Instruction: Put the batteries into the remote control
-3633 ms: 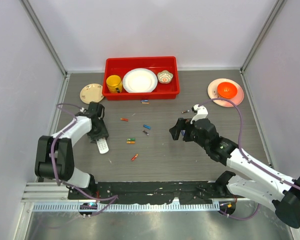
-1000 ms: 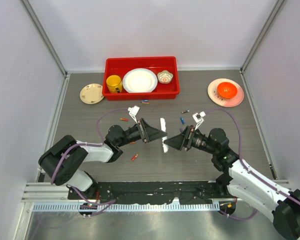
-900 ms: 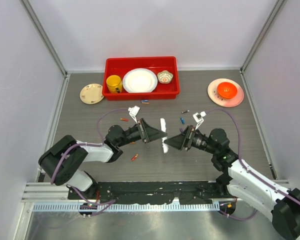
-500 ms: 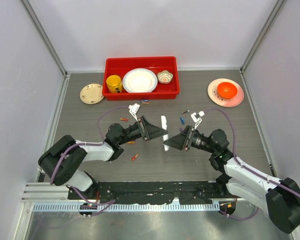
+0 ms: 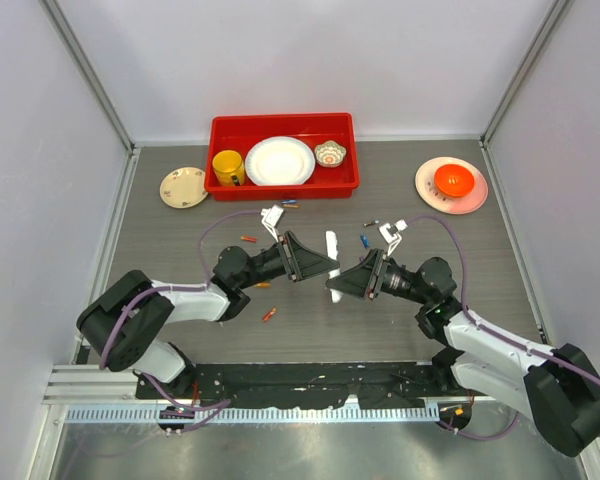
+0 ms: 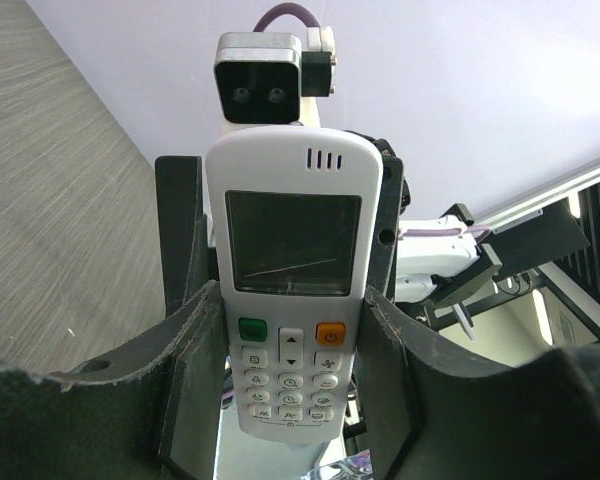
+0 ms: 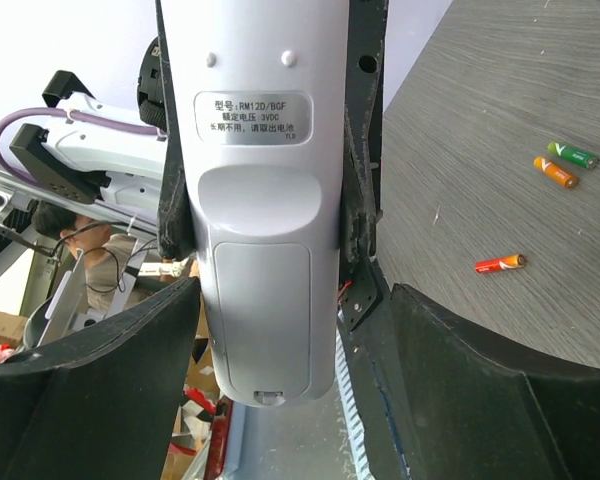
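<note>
Top external view: the slim white plastic remote control is held upright above the middle of the grey wood-grain counter, between the two arms. The left fingers meet it from the left and the right fingers from the right. An orange-red cylindrical battery lies loose on the counter on the near side. A blue battery lies on the far side.

Left wrist view: the remote control shows its key face, with a dark screen above one green and one orange key. The left fingers are clamped on its two long edges at key level. The right fingers stand behind it.

Right wrist view: the back face shows a label plate, with the battery cover seated below it. The right fingers are apart. One lies against a long edge and a gap shows at the other. A green battery and an orange battery lie side by side on the counter, well apart from the remote control.
</note>
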Tool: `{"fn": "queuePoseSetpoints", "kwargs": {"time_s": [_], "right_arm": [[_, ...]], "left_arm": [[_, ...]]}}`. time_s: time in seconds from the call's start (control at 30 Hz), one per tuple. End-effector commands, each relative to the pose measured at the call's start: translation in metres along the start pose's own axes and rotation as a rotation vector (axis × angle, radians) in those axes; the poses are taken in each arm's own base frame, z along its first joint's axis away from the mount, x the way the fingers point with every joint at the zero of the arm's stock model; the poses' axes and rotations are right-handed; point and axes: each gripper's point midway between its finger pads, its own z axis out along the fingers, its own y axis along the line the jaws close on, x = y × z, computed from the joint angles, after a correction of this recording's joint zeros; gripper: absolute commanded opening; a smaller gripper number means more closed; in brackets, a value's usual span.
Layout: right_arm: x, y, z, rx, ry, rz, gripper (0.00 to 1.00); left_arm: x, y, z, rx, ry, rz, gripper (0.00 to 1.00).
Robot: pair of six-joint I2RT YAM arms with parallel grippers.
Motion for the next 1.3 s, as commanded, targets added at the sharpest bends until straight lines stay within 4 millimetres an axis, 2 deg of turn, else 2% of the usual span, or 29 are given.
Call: {"fn": "queuePoseSetpoints", "kwargs": {"time_s": [0.0, 0.13, 0.3, 0.33, 0.37, 0.4, 0.43, 0.47, 0.5, 0.53, 0.6, 0.63, 0.67, 0.7, 0.77, 0.8, 0.83, 0.87, 0.9, 0.93, 0.97, 1.0, 1.03, 1.07, 1.13, 1.17, 1.2, 1.23, 1.27], "right_arm": [[-0.012, 0.022, 0.003, -0.092, -0.033, -0.046, 0.81], [-0.010, 0.022, 0.003, -0.101, -0.026, -0.034, 0.70], [-0.006, 0.024, 0.001, -0.114, -0.008, -0.042, 0.43], [-0.005, 0.024, 0.001, -0.117, -0.003, -0.045, 0.34], [-0.005, 0.026, 0.000, -0.122, 0.002, -0.050, 0.30], [-0.003, 0.030, -0.001, -0.136, 0.018, -0.060, 0.22], [0.000, 0.028, -0.001, -0.128, 0.034, -0.065, 0.18], [0.001, 0.031, -0.003, -0.130, 0.042, -0.092, 0.15], [-0.001, 0.035, -0.002, -0.127, 0.052, -0.118, 0.08], [0.005, 0.023, -0.003, -0.066, 0.082, -0.088, 0.06], [0.000, 0.030, -0.005, -0.049, 0.090, -0.202, 0.01], [0.007, 0.016, -0.008, 0.028, 0.131, -0.174, 0.01], [0.007, 0.012, -0.010, 0.051, 0.140, -0.233, 0.01], [0.002, 0.018, -0.010, 0.061, 0.136, -0.264, 0.01], [0.005, 0.006, -0.012, 0.142, 0.148, -0.252, 0.01], [0.001, 0.006, -0.012, 0.163, 0.154, -0.310, 0.01], [0.008, -0.004, -0.015, 0.223, 0.186, -0.294, 0.01], [0.004, -0.015, -0.017, 0.301, 0.175, -0.315, 0.01], [-0.003, -0.014, -0.017, 0.331, 0.173, -0.369, 0.01], [0.006, -0.019, -0.021, 0.373, 0.211, -0.365, 0.01], [-0.001, -0.026, -0.022, 0.433, 0.187, -0.386, 0.01], [-0.007, -0.023, -0.022, 0.450, 0.182, -0.420, 0.01], [-0.002, -0.027, -0.024, 0.485, 0.213, -0.418, 0.01], [-0.008, -0.033, -0.026, 0.540, 0.195, -0.437, 0.01], [-0.015, -0.033, -0.026, 0.584, 0.188, -0.459, 0.01], [-0.016, -0.032, -0.026, 0.595, 0.187, -0.467, 0.01], [-0.025, -0.030, -0.025, 0.624, 0.157, -0.484, 0.01], [-0.028, -0.032, -0.026, 0.644, 0.154, -0.487, 0.01], [-0.025, -0.031, -0.023, 0.648, 0.164, -0.492, 0.01]], "left_arm": [[-0.015, -0.065, 0.002, 0.253, -0.057, 0.146, 0.00], [-0.015, -0.063, 0.001, 0.249, -0.059, 0.144, 0.00], [-0.016, -0.062, 0.002, 0.244, -0.066, 0.143, 0.00], [-0.016, -0.060, 0.002, 0.238, -0.069, 0.140, 0.01], [-0.016, -0.060, 0.002, 0.238, -0.068, 0.135, 0.05], [-0.016, -0.059, 0.003, 0.237, -0.062, 0.131, 0.12], [-0.015, -0.056, 0.005, 0.233, -0.055, 0.119, 0.44], [-0.017, -0.052, 0.005, 0.225, -0.053, 0.102, 0.54], [-0.016, -0.051, 0.006, 0.222, -0.046, 0.077, 0.60], [-0.019, -0.050, 0.006, 0.218, -0.048, 0.067, 0.67], [-0.021, -0.045, 0.006, 0.207, -0.052, 0.055, 0.73], [-0.025, -0.042, 0.006, 0.199, -0.065, 0.053, 0.82], [-0.027, -0.042, 0.005, 0.196, -0.070, 0.056, 0.84], [-0.029, -0.041, 0.004, 0.194, -0.076, 0.057, 1.00], [-0.034, -0.039, 0.003, 0.186, -0.093, 0.058, 1.00], [-0.036, -0.040, 0.002, 0.186, -0.101, 0.060, 1.00], [-0.038, -0.037, 0.000, 0.177, -0.110, 0.061, 1.00], [-0.040, -0.036, -0.001, 0.168, -0.122, 0.059, 1.00], [-0.043, -0.038, -0.002, 0.165, -0.133, 0.066, 1.00], [-0.044, -0.036, -0.004, 0.150, -0.139, 0.070, 1.00], [-0.042, -0.024, -0.002, 0.087, -0.124, 0.072, 1.00], [-0.046, -0.033, -0.001, 0.081, -0.124, 0.105, 1.00], [-0.046, -0.029, 0.000, 0.041, -0.112, 0.118, 1.00], [-0.043, -0.005, 0.000, -0.080, -0.094, 0.138, 1.00], [-0.050, -0.017, -0.001, -0.129, -0.115, 0.203, 1.00], [-0.043, 0.002, -0.006, -0.231, -0.078, 0.236, 1.00], [-0.051, 0.000, -0.003, -0.272, -0.104, 0.268, 1.00], [-0.048, -0.003, -0.003, -0.299, -0.092, 0.295, 1.00], [-0.041, 0.012, -0.009, -0.390, -0.059, 0.287, 1.00]]}}
